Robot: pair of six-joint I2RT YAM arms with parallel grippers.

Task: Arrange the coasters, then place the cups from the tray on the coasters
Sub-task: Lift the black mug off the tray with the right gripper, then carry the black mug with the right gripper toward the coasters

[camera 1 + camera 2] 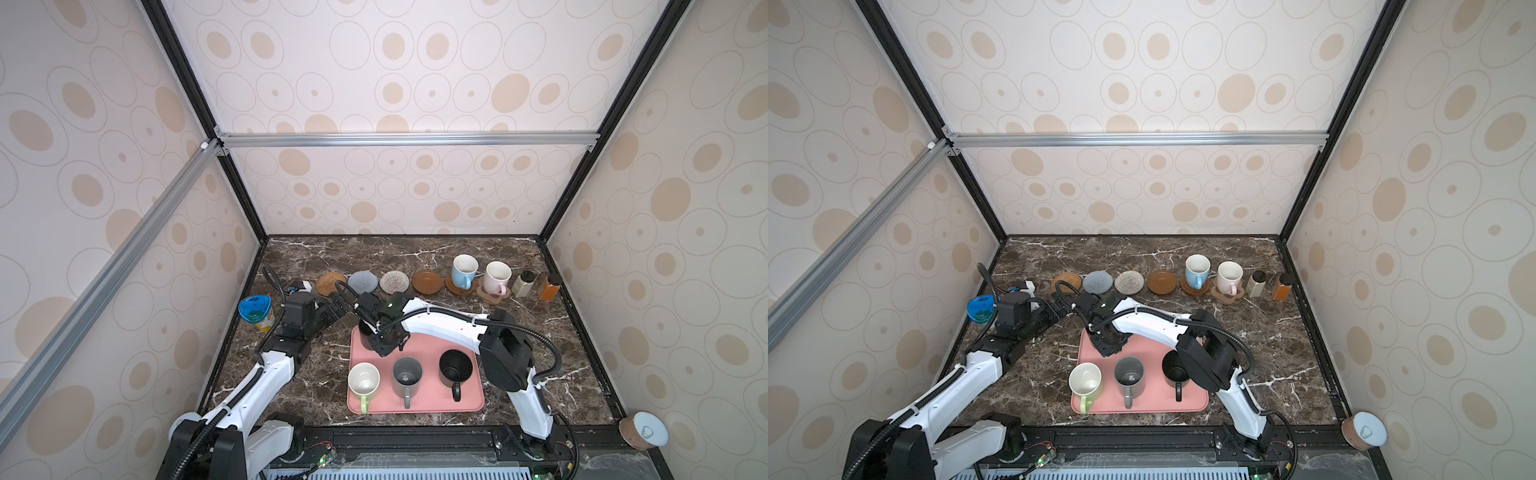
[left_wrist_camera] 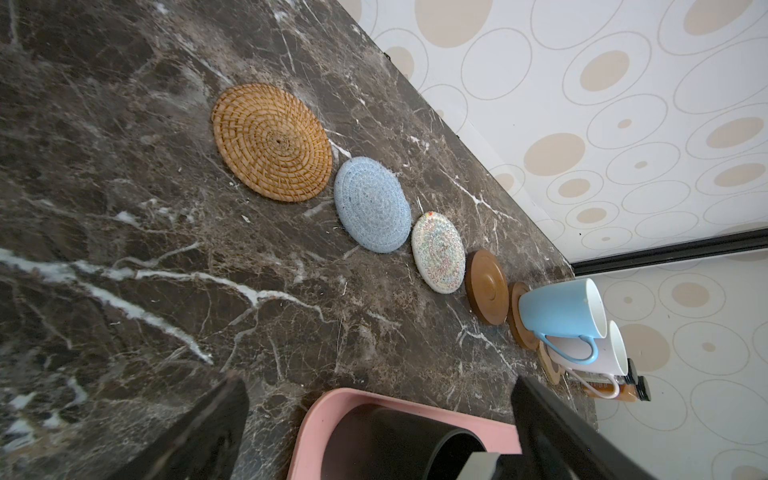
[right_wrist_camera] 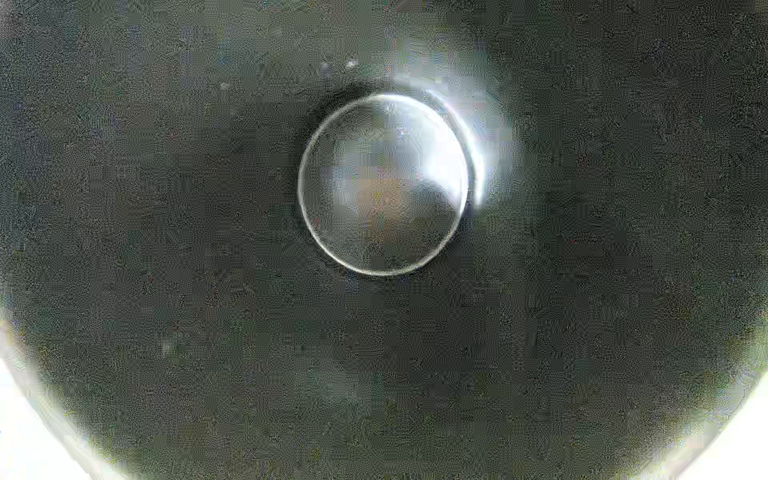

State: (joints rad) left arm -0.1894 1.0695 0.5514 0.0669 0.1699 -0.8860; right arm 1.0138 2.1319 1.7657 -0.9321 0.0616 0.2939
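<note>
Coasters (image 1: 363,281) lined along dark marble tabletop (image 1: 415,253); circle-patterned walls (image 1: 415,83) enclose it.

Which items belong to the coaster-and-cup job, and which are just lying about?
Job: pink tray; rattan coaster, blue-grey coaster, cream coaster, bare wooden coaster; second wooden coaster under the light blue mug; paw coaster under the pink mug; on the tray, green mug, grey mug, near black mug, far black mug.
Lying about: blue-lidded can, white-lidded can, pale bottle, amber bottle.

no text can be read — print on the blue-lidded can (image 1: 255,311) is blurred.
</note>
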